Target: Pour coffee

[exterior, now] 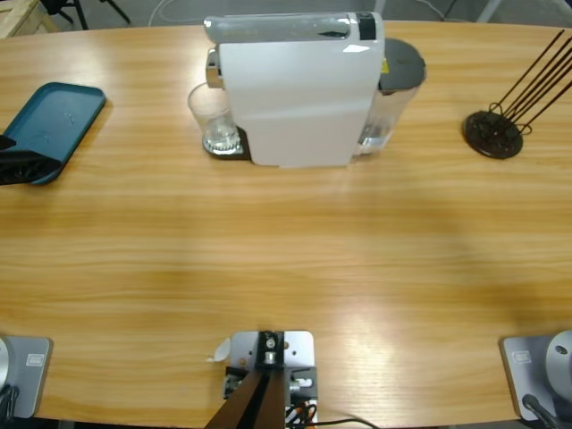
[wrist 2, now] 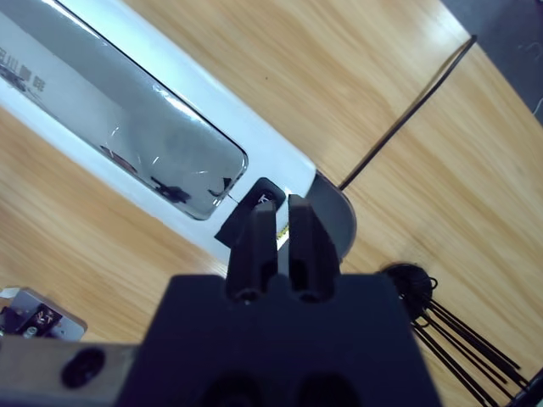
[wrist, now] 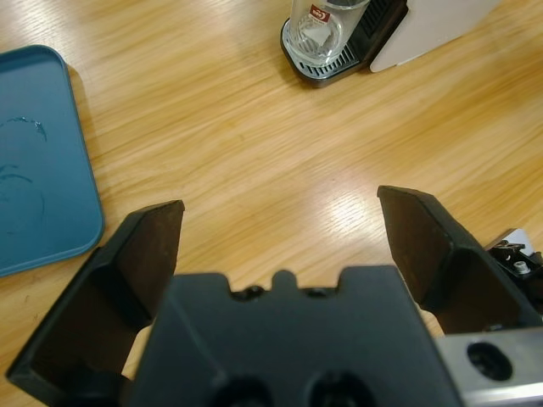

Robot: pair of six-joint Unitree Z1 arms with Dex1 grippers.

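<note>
A white coffee machine (exterior: 295, 98) stands at the back middle of the table, with a clear glass (exterior: 213, 118) on its black drip tray under the spout. In the left wrist view the glass (wrist: 325, 30) is far ahead at the top. My left gripper (wrist: 280, 214) hangs open over bare wood, nothing between its jaws. It shows as a black shape (exterior: 18, 166) at the high view's left edge. My right gripper (wrist 2: 282, 208) is shut and empty, looking down on the machine's silver top (wrist 2: 127, 136), its tips over a small black part beside the grey lid (wrist 2: 333, 216).
A teal tray (exterior: 52, 125) lies at the far left, next to the left gripper; it is also at the left wrist view's left edge (wrist: 38, 161). A black stand with thin rods (exterior: 493, 132) sits at the right. The table's front half is bare wood.
</note>
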